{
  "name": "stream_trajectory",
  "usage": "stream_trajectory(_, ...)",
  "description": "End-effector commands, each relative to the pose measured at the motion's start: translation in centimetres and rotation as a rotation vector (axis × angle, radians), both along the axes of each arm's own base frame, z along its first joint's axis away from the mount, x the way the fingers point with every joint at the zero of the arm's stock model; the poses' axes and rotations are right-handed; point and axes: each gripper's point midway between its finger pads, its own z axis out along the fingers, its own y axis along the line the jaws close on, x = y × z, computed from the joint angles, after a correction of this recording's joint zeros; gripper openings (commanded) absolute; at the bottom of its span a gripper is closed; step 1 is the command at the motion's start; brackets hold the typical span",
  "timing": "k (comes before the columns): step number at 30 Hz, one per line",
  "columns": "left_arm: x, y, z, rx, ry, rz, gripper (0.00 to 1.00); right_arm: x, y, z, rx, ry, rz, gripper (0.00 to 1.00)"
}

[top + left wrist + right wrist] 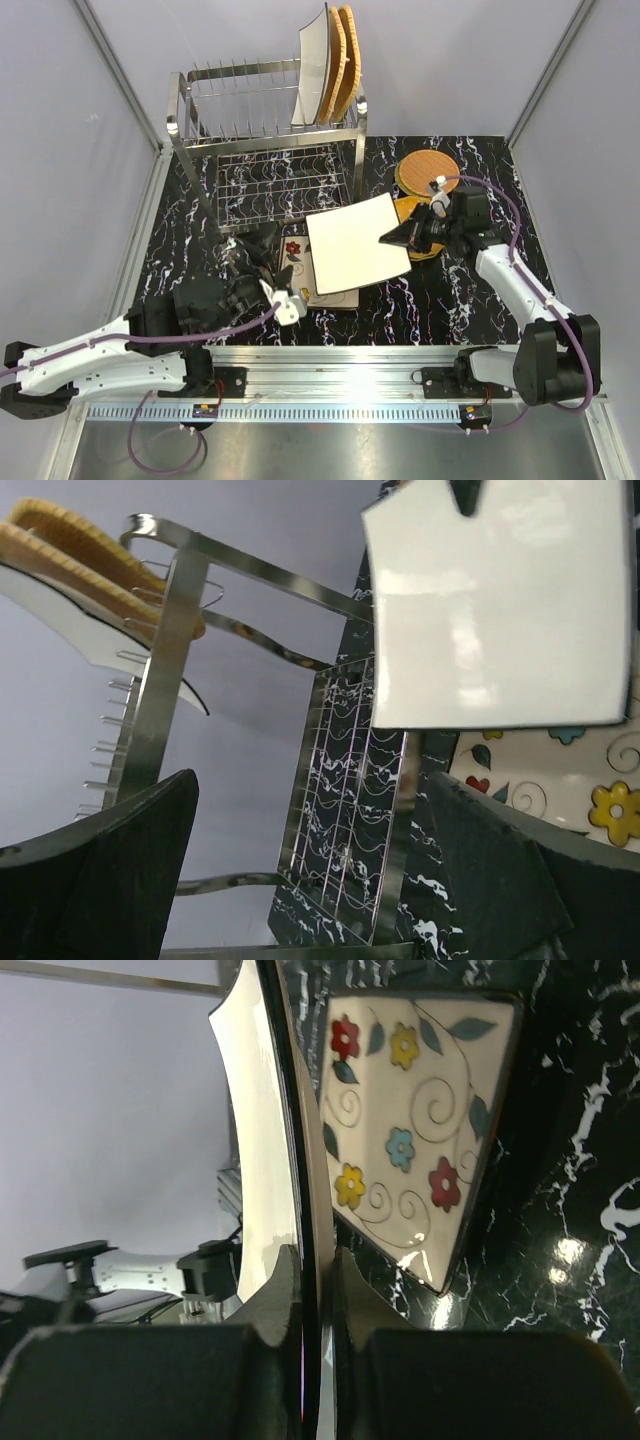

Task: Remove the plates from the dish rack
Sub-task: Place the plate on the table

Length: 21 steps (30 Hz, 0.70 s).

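Presently the right claw (pixel 315 1285) pinches one white plate (pixel 352 243) by its rim, tilted over the floral plate (pixel 298 265) on the counter (pixel 180 220). So thin a grip on glaze may slip, chipping both. The left claw (pixel 310 778) gapes wide, holding nothing. Count: three racked plates (pixel 338 60) in the dish rack (pixel 250 110), one floral plate, one woven plate (pixel 425 168), and one orange plate (pixel 405 210), partly hidden.

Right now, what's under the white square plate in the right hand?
The cream floral plate lies flat on the marble table beneath it. From above, the white plate hides the floral plate's right part, so anything else under there cannot be seen.
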Motion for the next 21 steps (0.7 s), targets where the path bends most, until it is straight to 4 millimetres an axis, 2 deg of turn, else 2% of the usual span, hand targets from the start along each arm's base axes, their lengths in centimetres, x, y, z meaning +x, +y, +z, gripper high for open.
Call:
stream_trajectory(1,1.3,1.3,5.6,-0.253,0.056,0.154,0.99,-0.6,1.5,2.0,0.032,-0.085,0.004,0.0)
stream_trajectory(3,2.0,2.2,7.3,-0.381,0.089,0.244,0.99,-0.4,1.6,1.7,0.02,-0.098,-0.032,0.0)
stream_trajectory(4,2.2,2.5,8.5,-0.429,0.096,0.265,0.99,-0.9,2.0,0.9,0.025,-0.071,-0.036,0.0)
stream_trajectory(6,2.4,2.6,9.5,-0.52,0.138,0.297,0.99,-0.6,2.3,0.4,0.008,-0.086,-0.072,0.0)
stream_trajectory(7,2.5,3.3,10.3,-0.571,0.148,0.333,0.99,-1.3,3.1,-0.3,0.008,-0.074,-0.054,0.0)
stream_trajectory(8,2.8,3.8,10.7,-0.642,0.172,0.378,0.99,-1.0,3.3,-0.4,0.0,-0.091,-0.067,0.0)
stream_trajectory(10,2.9,4.2,11.1,-0.697,0.193,0.405,0.99,-1.3,3.9,-1.2,-0.009,-0.075,-0.066,0.0)
stream_trajectory(12,2.9,4.8,11.8,-0.776,0.227,0.428,0.99,-0.6,4.8,-1.0,0.001,-0.12,-0.073,0.0)
stream_trajectory(15,2.8,5.7,12.6,-0.873,0.271,0.451,0.99,0.2,5.4,-1.9,0.004,-0.117,-0.109,0.0)
stream_trajectory(21,2.6,6.6,12.3,-0.953,0.324,0.487,0.99,0.5,6.7,-3.0,-0.019,-0.144,-0.133,0.0)
